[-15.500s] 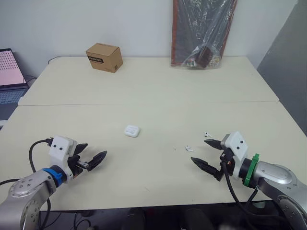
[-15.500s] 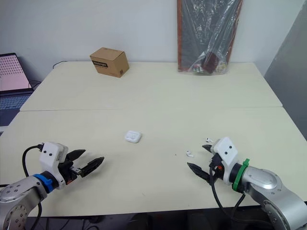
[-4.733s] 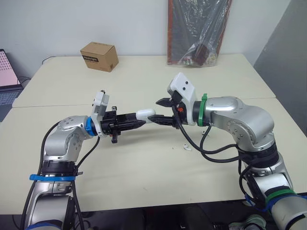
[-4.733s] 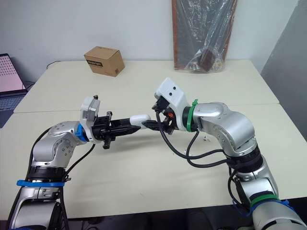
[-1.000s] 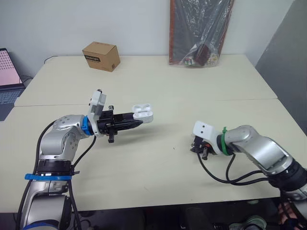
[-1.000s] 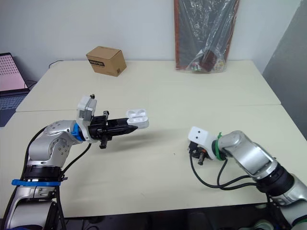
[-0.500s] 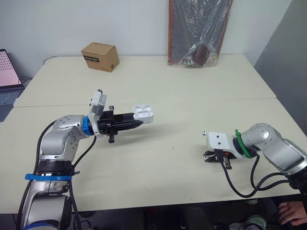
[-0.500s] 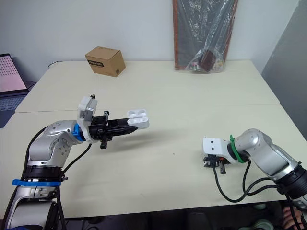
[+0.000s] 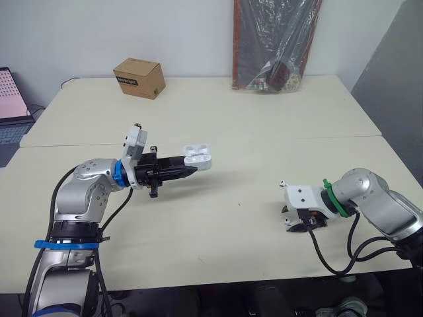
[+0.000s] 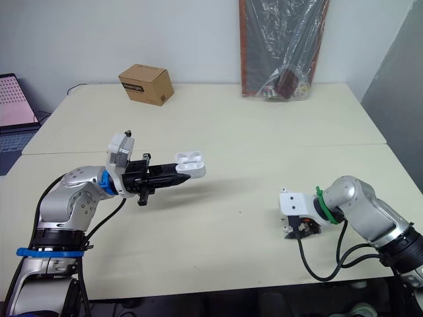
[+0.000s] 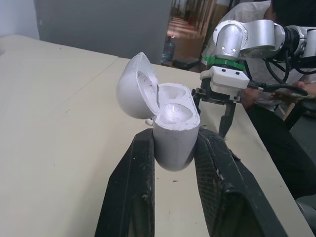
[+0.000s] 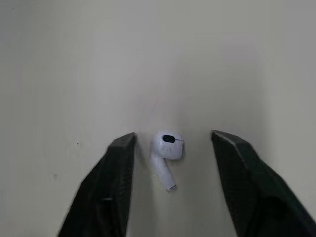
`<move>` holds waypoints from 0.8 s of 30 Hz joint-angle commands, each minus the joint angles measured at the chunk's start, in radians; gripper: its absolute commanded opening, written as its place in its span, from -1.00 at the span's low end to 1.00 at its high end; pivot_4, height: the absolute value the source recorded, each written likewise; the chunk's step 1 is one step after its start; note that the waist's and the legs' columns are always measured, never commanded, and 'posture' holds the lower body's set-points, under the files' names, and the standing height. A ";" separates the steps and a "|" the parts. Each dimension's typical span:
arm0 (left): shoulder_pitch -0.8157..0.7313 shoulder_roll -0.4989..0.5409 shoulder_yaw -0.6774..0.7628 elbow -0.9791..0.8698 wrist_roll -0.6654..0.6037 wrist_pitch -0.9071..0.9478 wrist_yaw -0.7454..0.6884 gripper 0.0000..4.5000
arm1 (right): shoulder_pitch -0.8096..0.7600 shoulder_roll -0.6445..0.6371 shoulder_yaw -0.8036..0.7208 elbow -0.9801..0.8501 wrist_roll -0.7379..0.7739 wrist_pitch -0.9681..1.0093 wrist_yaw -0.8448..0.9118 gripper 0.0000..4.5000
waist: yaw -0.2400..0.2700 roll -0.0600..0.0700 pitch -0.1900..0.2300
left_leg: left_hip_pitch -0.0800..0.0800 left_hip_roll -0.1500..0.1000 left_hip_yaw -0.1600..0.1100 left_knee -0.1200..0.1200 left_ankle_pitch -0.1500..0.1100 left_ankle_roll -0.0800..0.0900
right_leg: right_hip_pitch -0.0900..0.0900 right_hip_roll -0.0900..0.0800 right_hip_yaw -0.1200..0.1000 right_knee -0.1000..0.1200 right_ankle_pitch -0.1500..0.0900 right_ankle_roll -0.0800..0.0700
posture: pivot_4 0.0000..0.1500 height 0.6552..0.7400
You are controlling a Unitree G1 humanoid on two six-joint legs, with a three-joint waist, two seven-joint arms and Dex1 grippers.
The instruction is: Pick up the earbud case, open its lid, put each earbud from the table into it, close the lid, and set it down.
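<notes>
My left gripper (image 9: 190, 166) is shut on the white earbud case (image 9: 197, 156) and holds it above the table's middle left. The lid stands open and both wells look empty in the left wrist view, where the case (image 11: 170, 129) sits between the two fingers. My right gripper (image 9: 303, 224) points down at the table near the front right. It is open, and in the right wrist view a white earbud (image 12: 166, 149) lies on the table between the fingers (image 12: 116, 168), touching neither. A second earbud (image 9: 281, 183) lies just behind the right wrist.
A cardboard box (image 9: 138, 78) stands at the back left. A plastic-wrapped red and black item (image 9: 274, 43) leans on the wall at the back. A laptop (image 9: 10, 99) sits off the table's left edge. A seam crosses the table (image 9: 264, 142).
My right gripper has slid right toward the table's front edge and come down over an earbud, and is now opening again. The left arm has kept still with the open case.
</notes>
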 commanded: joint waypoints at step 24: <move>-0.016 -0.016 0.003 -0.017 0.001 -0.017 0.003 -0.64 | -0.303 0.023 0.327 -0.322 -0.128 0.718 -0.098 0.57 | 0.002 0.000 0.000 | 0.000 0.000 0.000 0.000 0.000 0.000 | 0.000 0.000 0.000 0.000 0.000 0.000 | 1.00 1.00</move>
